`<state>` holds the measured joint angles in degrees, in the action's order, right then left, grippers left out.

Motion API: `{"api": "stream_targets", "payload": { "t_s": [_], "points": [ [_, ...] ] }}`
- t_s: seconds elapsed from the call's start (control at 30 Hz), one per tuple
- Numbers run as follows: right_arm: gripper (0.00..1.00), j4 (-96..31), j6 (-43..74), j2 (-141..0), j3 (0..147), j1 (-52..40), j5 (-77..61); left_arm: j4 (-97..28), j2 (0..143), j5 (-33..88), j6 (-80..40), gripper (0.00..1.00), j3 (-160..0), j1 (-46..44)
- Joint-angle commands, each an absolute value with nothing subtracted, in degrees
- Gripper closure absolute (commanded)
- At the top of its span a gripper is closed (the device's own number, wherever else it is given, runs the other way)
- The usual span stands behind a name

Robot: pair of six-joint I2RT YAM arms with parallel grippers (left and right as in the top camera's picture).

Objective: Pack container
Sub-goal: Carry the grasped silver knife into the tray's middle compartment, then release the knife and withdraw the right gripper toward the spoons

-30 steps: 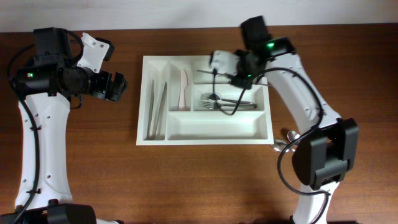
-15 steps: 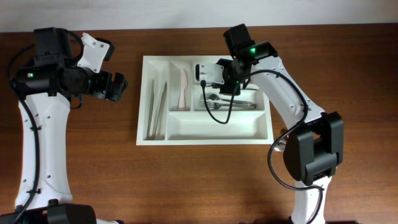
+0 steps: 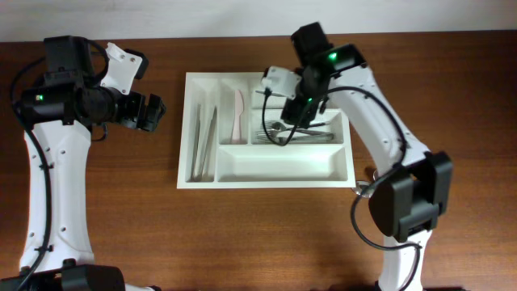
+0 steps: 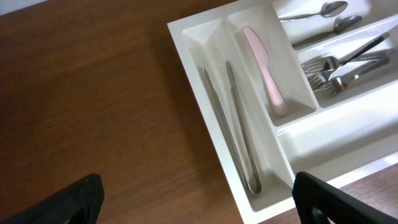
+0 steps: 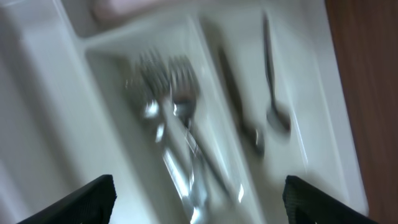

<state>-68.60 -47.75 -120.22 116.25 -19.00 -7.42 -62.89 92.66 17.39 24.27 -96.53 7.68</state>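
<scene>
Above forks in container, right gripper spread wide & empty, arm bent, left gripper spread too

This is a robot test bench, not a kitchen. The left arm and the right arm rise from the near corners of a dark wooden table, with a loose black cable on show. A plain pale wall runs behind the far edge. The only homely thing is a white tray of cutlery (forks, spoons, tongs), set midway along toward the far edge.
</scene>
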Motion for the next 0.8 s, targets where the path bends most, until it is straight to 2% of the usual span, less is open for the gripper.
{"api": "stream_targets", "payload": {
  "t_s": [0.0,0.03,0.07,0.23,0.57,0.67,0.77],
  "points": [
    [0.13,-74.0,-35.6,-115.0,121.3,-13.9,-2.7,-62.8,91.3,18.0,25.0,0.01,-96.7,7.7],
    [0.02,-77.5,-32.9,-114.4,122.0,-10.5,-3.9,-62.8,91.3,18.0,25.0,0.01,-96.7,7.7],
    [0.01,-78.9,-31.0,-113.9,122.0,-8.5,-5.3,-62.8,91.3,18.0,25.0,0.01,-96.7,7.7],
    [0.01,-80.3,-28.8,-111.8,122.0,-1.1,-16.0,-62.8,91.3,18.0,25.0,0.01,-96.7,7.7],
    [0.01,-81.6,-24.1,-110.5,120.9,4.3,-14.2,-62.8,91.3,18.0,25.0,0.01,-96.7,7.7],
    [0.01,-78.6,-23.5,-106.0,116.0,6.2,-13.6,-62.8,91.3,18.0,25.0,0.01,-96.7,7.7],
    [0.01,-71.7,-23.5,-97.6,104.2,8.0,-12.8,-62.8,91.3,18.0,25.0,0.01,-96.7,7.7]
  ]
}}
